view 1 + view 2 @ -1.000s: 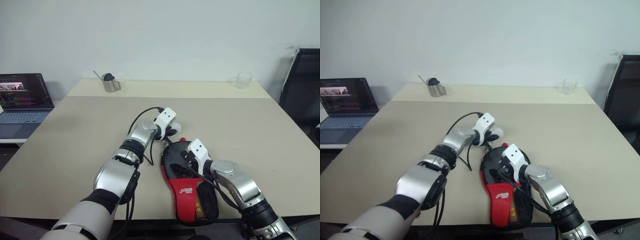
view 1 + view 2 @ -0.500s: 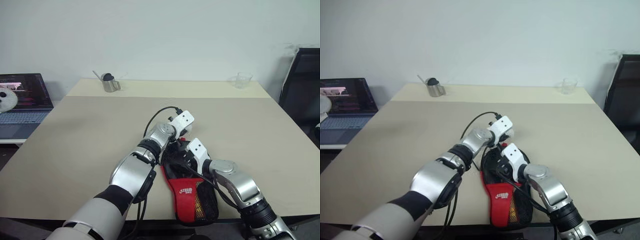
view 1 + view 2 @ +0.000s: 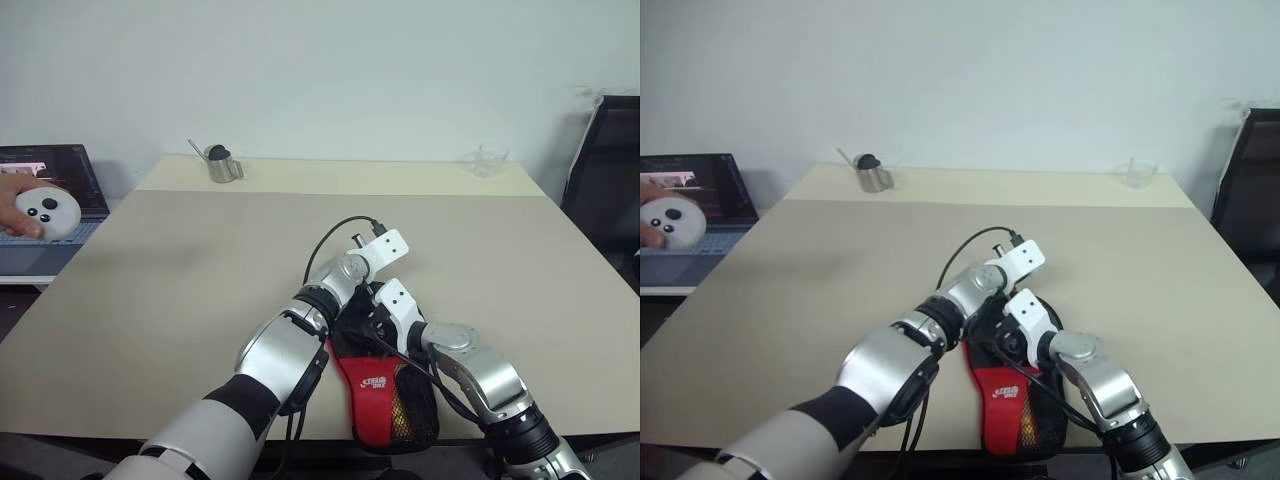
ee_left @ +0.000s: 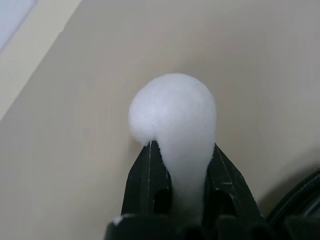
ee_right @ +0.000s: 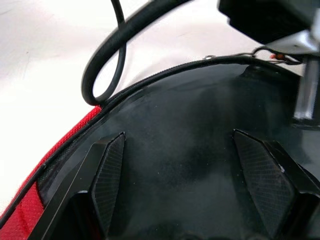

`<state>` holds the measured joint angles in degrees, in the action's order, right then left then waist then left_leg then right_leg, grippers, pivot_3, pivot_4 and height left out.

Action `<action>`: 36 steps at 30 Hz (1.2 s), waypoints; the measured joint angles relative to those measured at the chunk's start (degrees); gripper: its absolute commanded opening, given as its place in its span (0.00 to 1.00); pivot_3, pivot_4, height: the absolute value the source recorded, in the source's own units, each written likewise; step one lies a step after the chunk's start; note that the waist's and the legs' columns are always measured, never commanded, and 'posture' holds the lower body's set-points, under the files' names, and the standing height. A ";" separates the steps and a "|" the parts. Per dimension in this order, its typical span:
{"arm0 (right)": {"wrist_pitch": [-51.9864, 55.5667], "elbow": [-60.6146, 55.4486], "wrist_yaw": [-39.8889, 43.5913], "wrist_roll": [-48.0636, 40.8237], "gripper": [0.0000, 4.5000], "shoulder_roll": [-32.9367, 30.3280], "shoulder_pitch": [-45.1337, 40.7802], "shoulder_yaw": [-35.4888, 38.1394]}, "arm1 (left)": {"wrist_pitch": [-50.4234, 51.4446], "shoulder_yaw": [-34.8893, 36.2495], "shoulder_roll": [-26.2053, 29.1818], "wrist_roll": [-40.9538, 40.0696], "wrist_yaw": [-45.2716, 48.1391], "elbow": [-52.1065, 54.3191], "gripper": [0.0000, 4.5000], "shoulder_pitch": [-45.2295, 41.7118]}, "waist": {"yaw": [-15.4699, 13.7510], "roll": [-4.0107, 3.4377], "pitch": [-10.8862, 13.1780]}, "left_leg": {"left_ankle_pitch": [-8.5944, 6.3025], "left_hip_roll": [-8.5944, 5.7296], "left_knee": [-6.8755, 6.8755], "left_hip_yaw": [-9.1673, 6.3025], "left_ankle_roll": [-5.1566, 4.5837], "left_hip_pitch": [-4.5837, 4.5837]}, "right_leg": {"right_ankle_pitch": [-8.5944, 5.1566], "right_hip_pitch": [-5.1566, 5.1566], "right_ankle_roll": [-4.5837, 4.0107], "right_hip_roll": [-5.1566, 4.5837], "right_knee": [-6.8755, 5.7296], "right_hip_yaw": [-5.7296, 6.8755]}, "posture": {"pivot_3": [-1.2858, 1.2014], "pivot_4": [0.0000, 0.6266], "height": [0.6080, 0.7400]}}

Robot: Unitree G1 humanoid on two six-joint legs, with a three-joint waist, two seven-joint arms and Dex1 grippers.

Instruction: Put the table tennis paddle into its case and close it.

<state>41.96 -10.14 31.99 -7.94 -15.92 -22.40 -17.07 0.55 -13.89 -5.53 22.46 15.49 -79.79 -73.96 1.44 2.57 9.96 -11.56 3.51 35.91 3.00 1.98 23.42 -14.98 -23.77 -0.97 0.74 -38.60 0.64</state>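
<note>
Case (image 3: 385,385): lying at the table's (image 3: 180,270) near edge, apparently unzipped.
Paddle: cannot tell whether inside.
Left gripper (image 4: 181,165): reaching over the case's top, pinching a white soft lump (image 4: 172,115).
Right gripper (image 5: 192,175): spreading wide over the case.
Remaining: closing.

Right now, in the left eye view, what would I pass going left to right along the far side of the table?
Laptop → a person's hand holding a white round controller in front of it → metal cup → clear glass → black chair.
</note>
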 measured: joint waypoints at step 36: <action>3.89 -3.01 -1.95 -0.40 0.84 1.34 1.03 1.05 | -6.30 -0.86 -3.62 1.31 -4.36 -0.01 0.76 -0.74 | 0.08 -0.01 -0.02 | 0.01 -0.04 0.09 -0.01 -0.01 0.35 | 0.02 -0.36 0.03 0.01 -0.13 0.00 | 0.52 0.24 1.00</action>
<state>45.85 -13.15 30.04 -8.34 -14.58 -21.38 -16.03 -5.74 -14.75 -9.15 23.77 11.13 -79.80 -74.70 1.52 2.56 9.94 -11.56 3.47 36.00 2.99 1.97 23.77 -14.97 -24.13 -0.95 0.75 -38.73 0.63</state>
